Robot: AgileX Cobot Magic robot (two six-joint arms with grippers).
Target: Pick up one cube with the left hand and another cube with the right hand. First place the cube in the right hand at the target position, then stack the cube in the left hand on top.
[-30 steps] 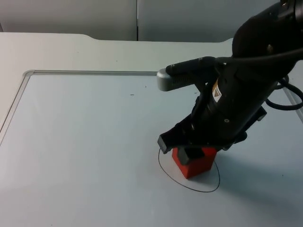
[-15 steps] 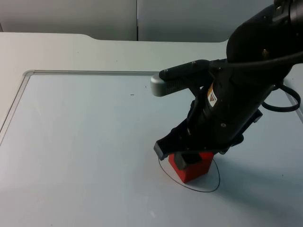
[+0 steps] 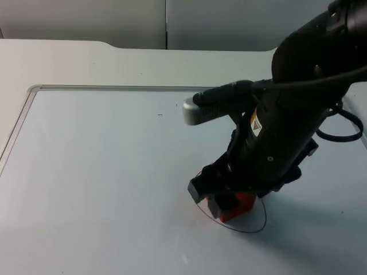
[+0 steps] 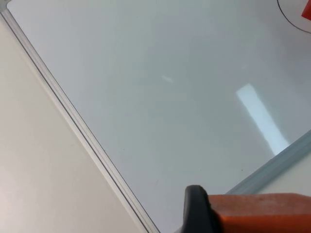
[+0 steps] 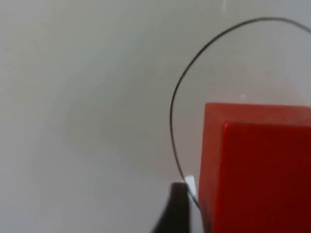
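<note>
Nearest to us in the top view, we are seeing the right gripper (image 3: 225,201) reaching down over the black circle (image 3: 252,229) drawn on the white table (image 3: 103,172). Its fingers are setting down a red cube (image 3: 238,207), which is sitting inside that circle, at or just above the table surface; we cannot tell whether it is touching. In the right wrist view the red cube (image 5: 257,165) is standing just beside a black fingertip (image 5: 175,208), with the arc of the circle (image 5: 177,97) curving around it on the table.

Farther back, the right arm is rising toward the upper right corner of the top view. The raised border (image 3: 23,114) of the table is running along the left and far sides, and the grey wall (image 3: 166,23) is standing behind it.

In the left wrist view we are seeing an orange-red cube (image 4: 257,213) pressed against a black fingertip (image 4: 194,208) of the left gripper, which is hanging above the table near its border (image 4: 77,131); the other finger is hidden, but the cube is looking held. The left arm is waiting.
</note>
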